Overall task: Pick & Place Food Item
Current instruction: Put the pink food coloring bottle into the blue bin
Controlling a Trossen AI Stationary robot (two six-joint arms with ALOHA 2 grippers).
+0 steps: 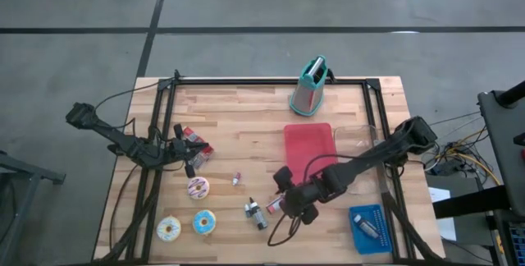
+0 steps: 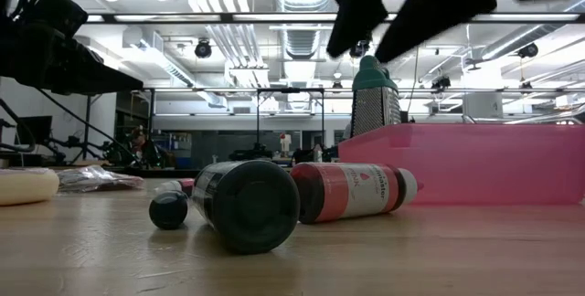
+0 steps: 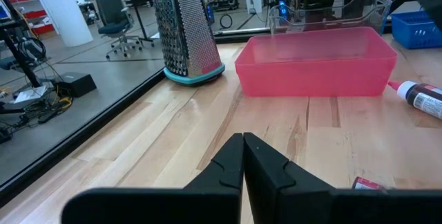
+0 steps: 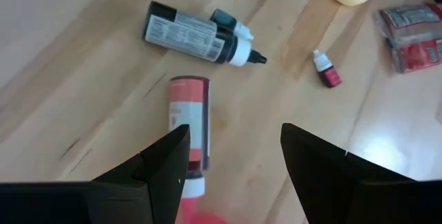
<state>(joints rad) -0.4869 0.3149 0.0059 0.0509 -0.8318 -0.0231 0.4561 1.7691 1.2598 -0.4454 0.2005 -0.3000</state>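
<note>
Three doughnuts lie flat near the table's near-left corner: a pink one [image 1: 198, 187], a white one [image 1: 169, 229] and a blue one [image 1: 204, 222]. A red squeeze bottle [image 4: 188, 124] and a dark bottle [image 4: 197, 36] lie on their sides near the table's near middle. My right gripper [image 1: 283, 196] hangs open above the table, slanting down, close over the red bottle's [image 2: 352, 191] cap end and touching nothing. My left gripper [image 3: 243, 158] is shut and empty at the table's left, pointing nearly level toward the right.
A pink tray [image 1: 309, 147] lies right of centre, with a clear container [image 1: 361, 135] beside it. A grater [image 1: 309, 87] stands at the far edge. A blue basket [image 1: 369, 227] sits at the near right. A small vial [image 4: 326, 70] and red packets [image 1: 195, 144] lie left of centre.
</note>
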